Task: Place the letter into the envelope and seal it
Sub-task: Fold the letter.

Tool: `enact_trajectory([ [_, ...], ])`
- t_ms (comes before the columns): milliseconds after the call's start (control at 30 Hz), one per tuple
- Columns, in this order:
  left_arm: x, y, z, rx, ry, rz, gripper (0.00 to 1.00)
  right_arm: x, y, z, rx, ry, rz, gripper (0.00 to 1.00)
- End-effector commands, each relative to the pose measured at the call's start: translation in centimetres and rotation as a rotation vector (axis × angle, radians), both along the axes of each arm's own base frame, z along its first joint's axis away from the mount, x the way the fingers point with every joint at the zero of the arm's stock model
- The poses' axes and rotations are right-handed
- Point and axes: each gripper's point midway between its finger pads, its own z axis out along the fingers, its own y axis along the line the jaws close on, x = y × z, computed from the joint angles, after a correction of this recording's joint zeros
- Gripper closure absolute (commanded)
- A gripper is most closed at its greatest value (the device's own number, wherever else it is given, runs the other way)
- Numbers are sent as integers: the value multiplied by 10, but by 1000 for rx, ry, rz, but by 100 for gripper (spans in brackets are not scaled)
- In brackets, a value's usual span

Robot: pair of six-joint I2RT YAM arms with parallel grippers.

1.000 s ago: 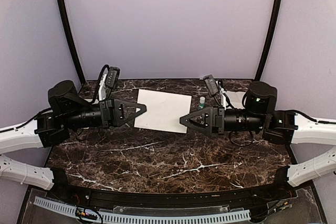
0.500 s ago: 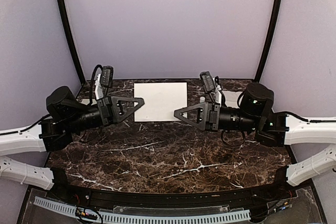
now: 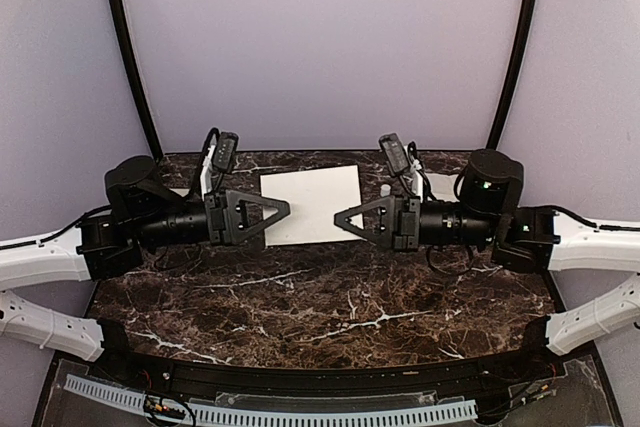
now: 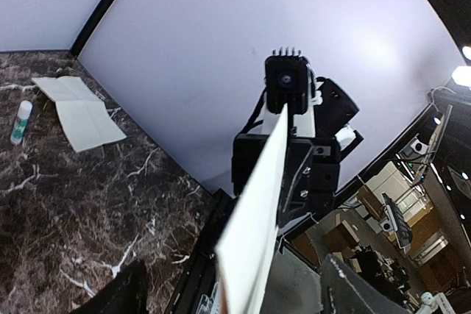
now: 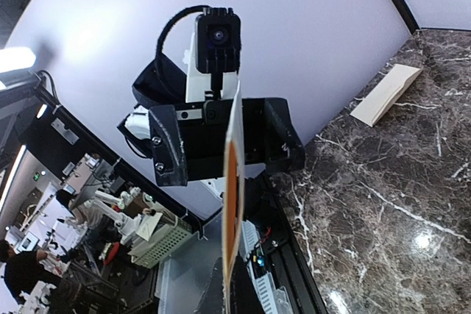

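Note:
The letter (image 3: 312,202), a wide pale sheet, hangs in the air between my two arms, above the back of the table. My right gripper (image 3: 342,219) is shut on its right edge; in the right wrist view the sheet (image 5: 234,182) runs edge-on down into the closed jaws (image 5: 228,295). My left gripper (image 3: 280,210) is open at the sheet's left edge. In the left wrist view the sheet (image 4: 257,204) passes between its spread fingers (image 4: 239,292). The envelope (image 5: 386,93), a long narrow cream rectangle, lies flat at the table's far left.
A green glue stick (image 3: 385,190) with a white cap stands behind the right arm. Beside the glue stick (image 4: 20,121) lies a creased cream paper (image 4: 81,115). Black frame posts and the pale backdrop close off the back of the dark marble table (image 3: 320,297).
My left gripper has opened and my right gripper has shut on the sheet. The sheet has turned slightly and both grippers have shifted slightly.

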Motion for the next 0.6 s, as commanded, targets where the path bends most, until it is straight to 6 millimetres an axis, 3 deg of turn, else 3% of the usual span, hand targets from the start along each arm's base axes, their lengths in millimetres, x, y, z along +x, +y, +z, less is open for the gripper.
enact_trajectory([
  [0,6,16,-5,136,-40,67,18,-6,-10,-3,-145,-46,9,100],
  [67,6,24,-9,198,-64,73,16,-10,-15,-15,-217,-33,35,100],
  [100,6,28,-22,267,-71,79,16,-12,-17,-22,-253,-23,46,100],
  [267,7,36,-31,427,-138,73,15,-25,-23,-47,-384,1,131,100],
  [433,4,26,-24,469,-201,-4,15,-38,-18,-50,-381,17,221,100],
  [567,-14,5,-30,444,-170,-165,16,-42,-15,-49,-363,23,252,100],
])
